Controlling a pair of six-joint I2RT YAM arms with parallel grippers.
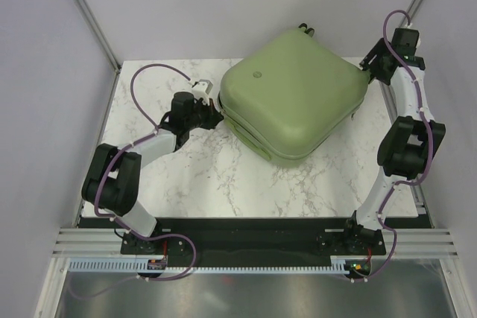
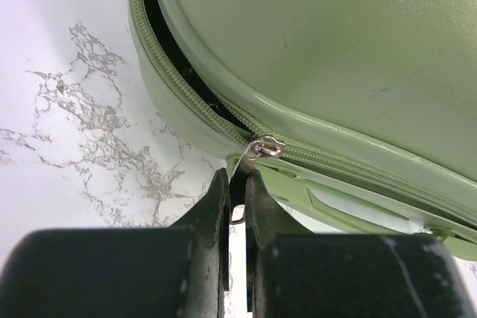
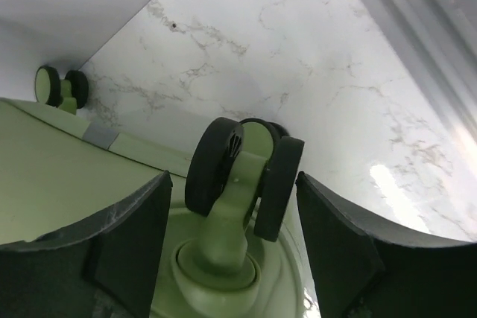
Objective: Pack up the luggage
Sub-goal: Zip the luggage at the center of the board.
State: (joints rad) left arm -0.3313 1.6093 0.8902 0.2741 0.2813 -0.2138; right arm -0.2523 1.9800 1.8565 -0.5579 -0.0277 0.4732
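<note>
Marble table [image 1: 194, 176] carries the luggage [image 1: 298, 102], flat, far centre-right | overhead: an arm at each side corner | left wrist only: left hand [image 2: 237, 184] clamped on zipper pull [image 2: 257, 150], seam gaping | right wrist only: right hand [image 3: 232, 191] spread wide, straddling a wheel [image 3: 223, 161]

Top view looks down from behind; both wrist views sit close against the luggage [image 1: 294, 98] it shows.
</note>
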